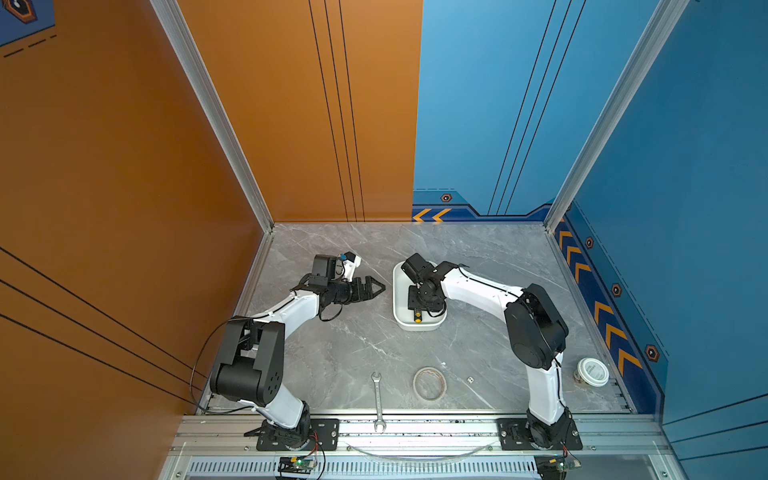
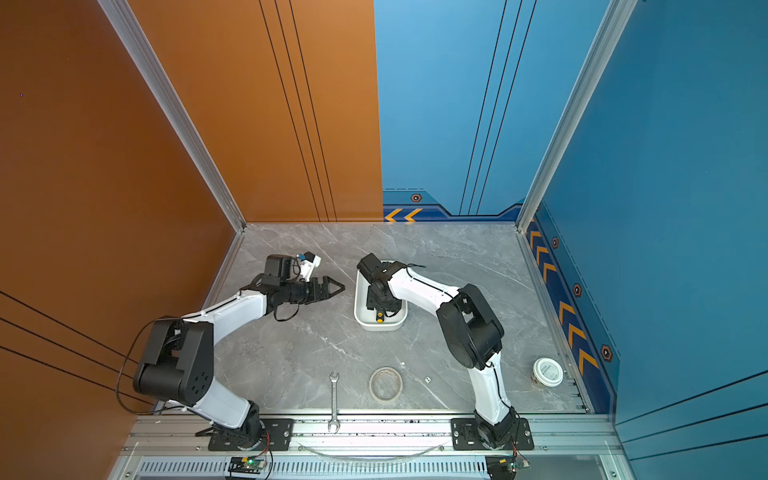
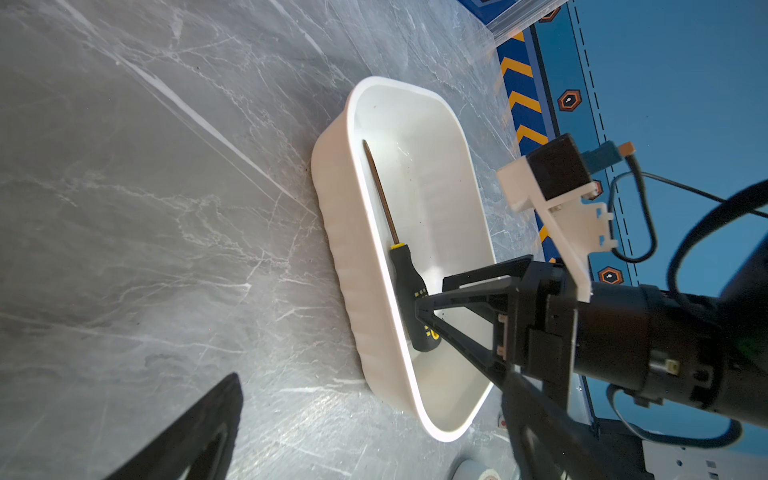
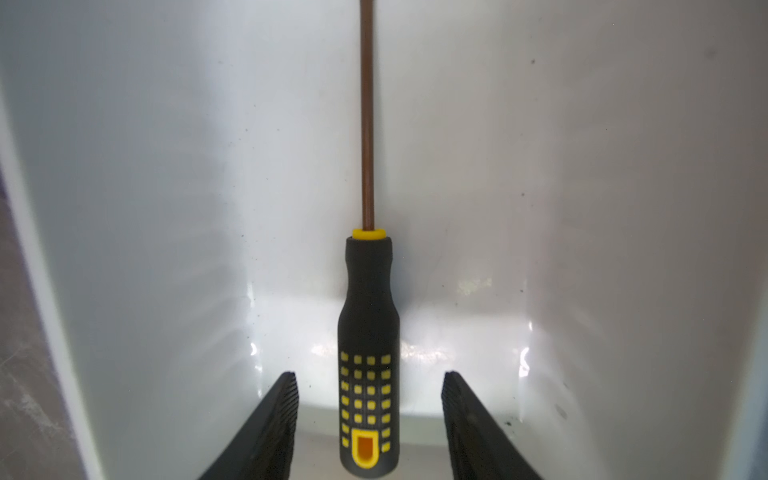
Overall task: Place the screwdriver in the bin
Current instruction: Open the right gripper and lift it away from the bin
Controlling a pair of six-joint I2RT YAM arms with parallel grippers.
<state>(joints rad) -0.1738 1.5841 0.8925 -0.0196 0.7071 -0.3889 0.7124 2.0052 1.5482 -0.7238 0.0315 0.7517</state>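
Top views: the bin (image 1: 397, 291) stands mid-worktop (image 1: 332, 353). The right gripper (image 1: 417, 309) reaches down into it, and the left gripper (image 1: 380, 286) points at it from just beside.
Left wrist: the screwdriver (image 3: 405, 282) lies inside the bin along one long wall. The left gripper's fingers are spread wide.
Right wrist: the right gripper is released, with its fingers (image 4: 270, 415) on either side of the handle, clear of it.

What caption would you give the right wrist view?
Screwdriver rests inside the white bin, the open right claw straddling its handle without touching.
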